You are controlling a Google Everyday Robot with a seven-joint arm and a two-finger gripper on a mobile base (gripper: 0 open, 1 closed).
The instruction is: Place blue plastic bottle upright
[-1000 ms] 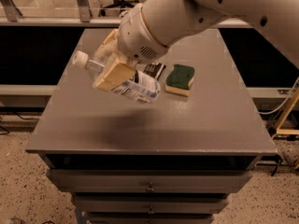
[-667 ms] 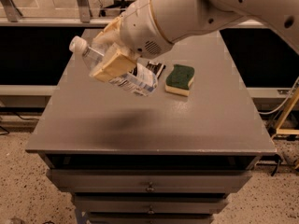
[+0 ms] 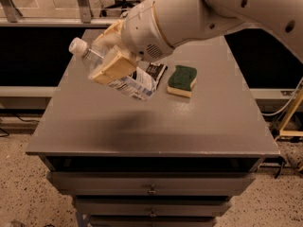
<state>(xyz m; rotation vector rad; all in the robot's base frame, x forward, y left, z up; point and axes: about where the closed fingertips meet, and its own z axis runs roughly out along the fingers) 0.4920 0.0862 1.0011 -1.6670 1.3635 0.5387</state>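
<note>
The blue plastic bottle [image 3: 129, 82] is clear with a white cap [image 3: 76, 46] and a pale blue-and-white label. It hangs in the air above the grey table [image 3: 156, 122], tilted, with the cap up and to the left and the base down and to the right. My gripper [image 3: 111, 60] is shut on the bottle's middle, with one tan finger [image 3: 112, 66] in front of it. The white arm reaches in from the upper right.
A green sponge with a yellow underside [image 3: 182, 81] lies on the table right of the bottle. A dark packet [image 3: 154, 72] lies next to it, partly behind the bottle. Drawers [image 3: 151, 188] sit under the table's front edge.
My gripper has lifted the bottle and turned it, so the cap now points higher and further to the upper left.
</note>
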